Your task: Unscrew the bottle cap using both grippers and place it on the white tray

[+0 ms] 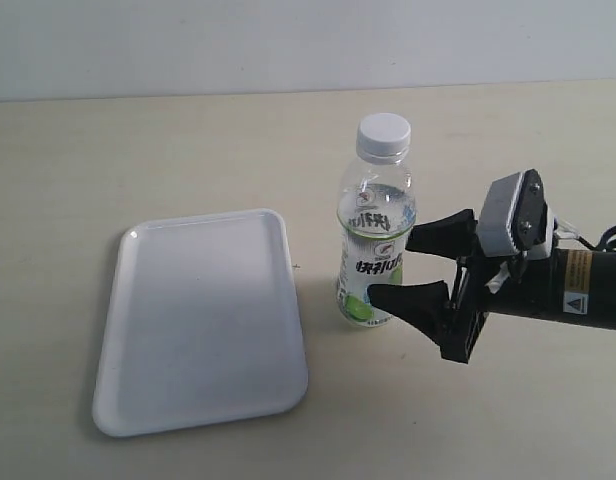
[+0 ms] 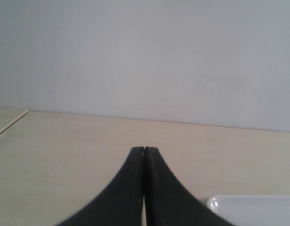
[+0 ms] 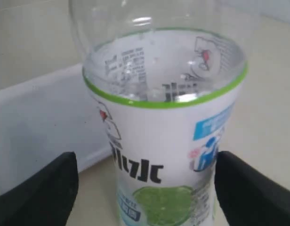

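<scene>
- Bottle point(image 1: 376, 240) stands upright on the counter point(image 1: 138, 150), just beside the white tray point(image 1: 198, 320), with the cap point(image 1: 383, 137) screwed on top.
- Clear liquid fills part of it, so I judge it fairly light and easy to tip.
- Thin plastic looks smooth and slippery and would likely dent under a hard squeeze. The labelled body is the steadier place to hold, and the cap's ribbed side is the place to twist.
- Right jaws stand wide apart, one on each side of the labelled body. They grip nothing, though one looks very close to the label.
- Left jaws are pressed together and empty, over the counter near a tray corner.
</scene>
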Controlling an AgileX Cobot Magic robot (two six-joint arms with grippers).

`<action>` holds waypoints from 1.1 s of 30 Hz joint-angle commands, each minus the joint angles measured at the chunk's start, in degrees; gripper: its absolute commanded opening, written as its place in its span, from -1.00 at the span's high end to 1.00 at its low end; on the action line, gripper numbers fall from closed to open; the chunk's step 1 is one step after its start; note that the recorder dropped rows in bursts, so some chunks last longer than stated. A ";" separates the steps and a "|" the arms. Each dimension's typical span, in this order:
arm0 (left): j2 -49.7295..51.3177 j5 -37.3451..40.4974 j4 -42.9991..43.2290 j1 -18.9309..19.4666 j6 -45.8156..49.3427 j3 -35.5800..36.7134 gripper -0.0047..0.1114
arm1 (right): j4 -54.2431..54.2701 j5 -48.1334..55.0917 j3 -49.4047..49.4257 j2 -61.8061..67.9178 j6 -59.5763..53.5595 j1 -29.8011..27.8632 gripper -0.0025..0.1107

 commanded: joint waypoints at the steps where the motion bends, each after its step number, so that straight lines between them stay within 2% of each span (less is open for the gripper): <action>1: -0.38 -0.01 -0.29 -0.33 -0.03 0.17 0.92 | 2.36 0.05 -2.32 1.07 -0.87 2.71 -0.38; 8: -0.38 -0.01 -0.29 -0.33 -0.03 0.17 0.92 | 4.35 4.86 -6.00 3.17 -1.03 4.82 -0.38; 30: -0.38 -0.01 -0.29 -0.33 -0.03 0.17 0.92 | 3.84 2.39 -10.47 8.28 -0.86 4.82 -0.38; 33: -0.38 -0.01 -0.29 -0.33 -0.03 0.17 0.92 | 3.85 1.79 -10.47 8.28 -0.86 4.82 -0.30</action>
